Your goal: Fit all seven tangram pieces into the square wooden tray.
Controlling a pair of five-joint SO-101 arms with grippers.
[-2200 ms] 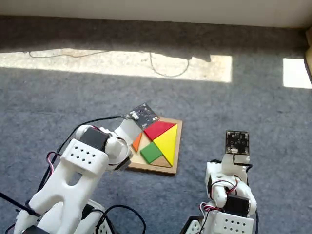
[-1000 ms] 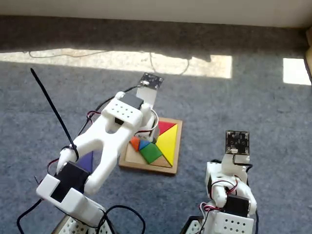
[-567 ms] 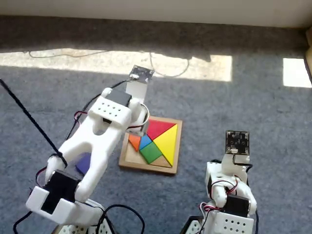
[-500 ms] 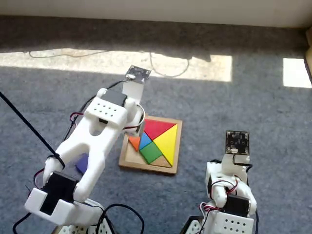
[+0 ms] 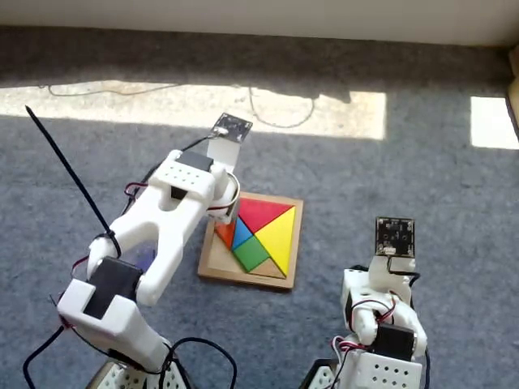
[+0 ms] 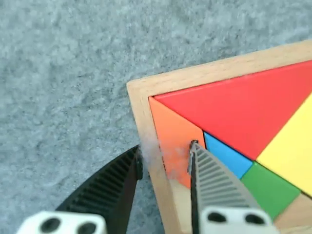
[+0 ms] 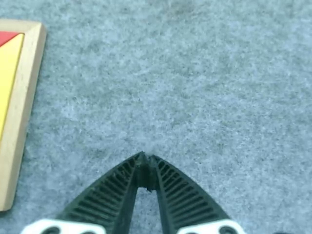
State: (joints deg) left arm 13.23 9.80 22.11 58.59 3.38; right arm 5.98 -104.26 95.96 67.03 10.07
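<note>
We see the square wooden tray [image 5: 295, 243] lying on the grey carpet [image 5: 422, 162]. It holds the red triangle [image 6: 243, 107], yellow triangle [image 6: 292, 146], green square [image 6: 270, 187], blue piece [image 6: 226, 156], tan triangle and orange parallelogram [image 6: 173, 131]. Our left jaws stand narrowly parted astride the tray's rim near a corner, gripping nothing. The black finger [image 6: 122, 180] is outside over the carpet and the pale finger [image 6: 209, 180] is over the orange parallelogram. Our right jaws are pressed together, empty, above carpet beside the tray's edge.

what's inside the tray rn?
In the tray: red triangle, yellow triangle, orange parallelogram, blue piece, green square, tan triangle. The left gripper covers part of the orange parallelogram and the tray floor beside it.
</note>
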